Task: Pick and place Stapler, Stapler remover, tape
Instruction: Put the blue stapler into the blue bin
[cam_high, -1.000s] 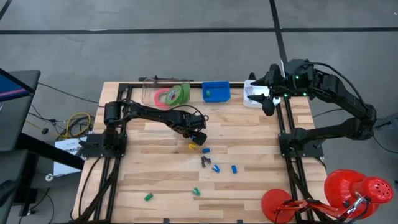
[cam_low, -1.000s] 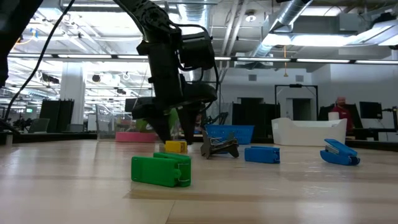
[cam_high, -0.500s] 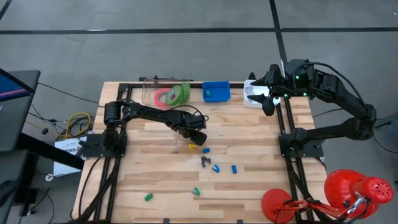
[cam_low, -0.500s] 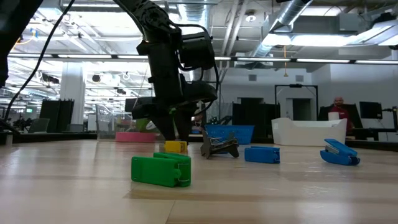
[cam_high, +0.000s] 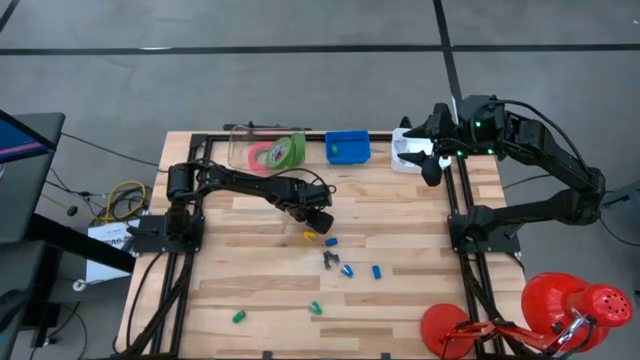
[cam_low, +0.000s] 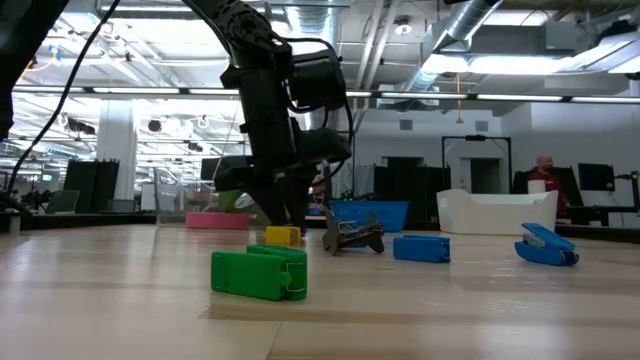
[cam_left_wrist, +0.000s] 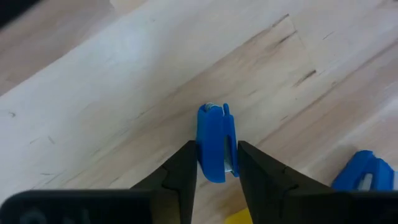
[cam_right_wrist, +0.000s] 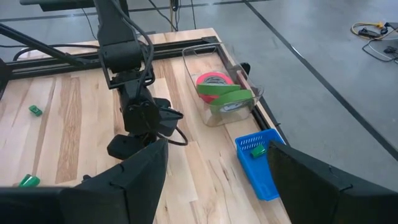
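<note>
**Left gripper pinching a small blue stapler near table centre**

Seen from above: left gripper (cam_high: 318, 222) low over the wooden table (cam_high: 260, 290), near the middle; in its wrist view, fingers (cam_left_wrist: 180, 171) narrowed and pressed against both sides of a small blue stapler (cam_left_wrist: 216, 144), apparently gripped though not yet visibly lifted; yellow piece (cam_low: 282, 236) just beside it at table height. Right gripper (cam_high: 430, 165) waiting at the far right edge beside a white bin (cam_high: 404, 156), jaws spread wide, holding nothing.

Tape rolls (cam_high: 276, 152), pink-red and green, already resting in a clear container (cam_high: 243, 148) at the far left; blue bin (cam_high: 347, 146) just right of it; other blue, green and dark metal pieces scattered toward the near side.

Likely risks: grip sitting close to one end of the stapler, so possible twisting or slipping on lift; nudging the yellow piece alongside; dropping short of a bin.
</note>
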